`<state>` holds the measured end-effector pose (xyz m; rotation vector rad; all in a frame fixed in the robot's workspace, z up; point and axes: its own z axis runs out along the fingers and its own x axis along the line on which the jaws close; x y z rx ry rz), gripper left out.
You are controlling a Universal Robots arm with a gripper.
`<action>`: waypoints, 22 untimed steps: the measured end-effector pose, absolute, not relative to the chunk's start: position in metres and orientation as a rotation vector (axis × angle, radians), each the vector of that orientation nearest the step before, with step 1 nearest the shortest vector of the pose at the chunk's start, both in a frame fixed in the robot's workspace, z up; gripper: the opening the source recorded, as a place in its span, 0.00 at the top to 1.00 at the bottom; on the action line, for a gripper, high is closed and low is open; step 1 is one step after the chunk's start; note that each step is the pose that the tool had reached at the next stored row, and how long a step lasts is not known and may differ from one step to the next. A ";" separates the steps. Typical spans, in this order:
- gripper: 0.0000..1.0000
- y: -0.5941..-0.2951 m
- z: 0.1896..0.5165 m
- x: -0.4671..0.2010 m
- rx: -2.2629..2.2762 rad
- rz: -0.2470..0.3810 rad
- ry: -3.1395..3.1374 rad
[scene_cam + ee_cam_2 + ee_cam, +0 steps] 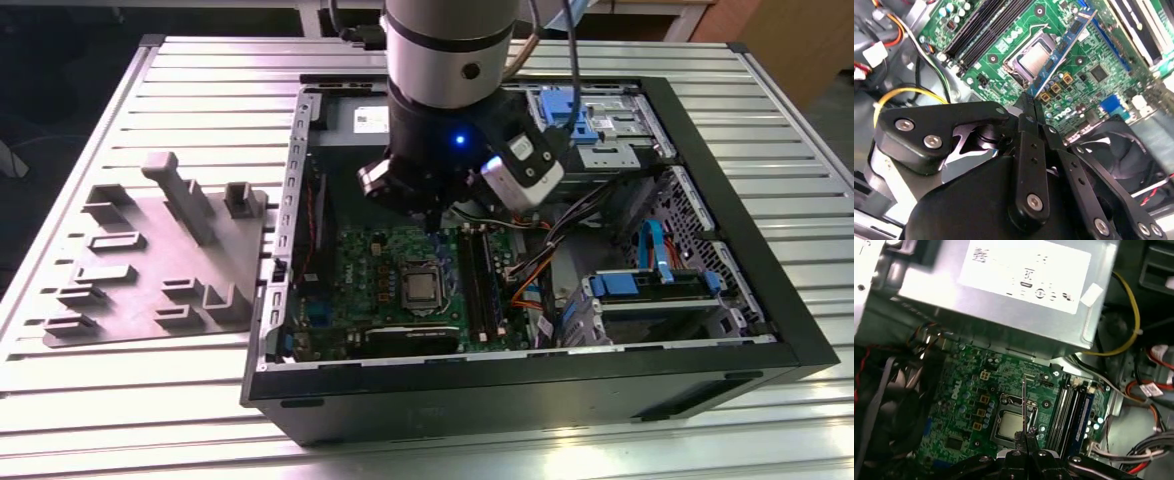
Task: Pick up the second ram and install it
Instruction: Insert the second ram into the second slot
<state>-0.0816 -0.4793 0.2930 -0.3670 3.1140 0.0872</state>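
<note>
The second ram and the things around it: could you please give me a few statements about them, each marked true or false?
1. The pincer is shut on the second ram. True.
2. The second ram sits in a slot. False: it is held in the air over the CPU socket.
3. The computer case lies open on a slatted metal table. True.
4. The grey tray lies at the exterior view's right of the case. False: it lies at the exterior view's left.
</note>
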 end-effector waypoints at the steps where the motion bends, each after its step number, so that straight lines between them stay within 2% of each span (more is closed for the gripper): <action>1: 0.88 -0.479 0.293 -0.082 -0.338 0.087 3.117; 12: 0.88 -0.479 0.290 -0.082 -0.037 0.086 3.130; 22: 0.88 -0.479 0.290 -0.078 -0.036 0.086 3.130</action>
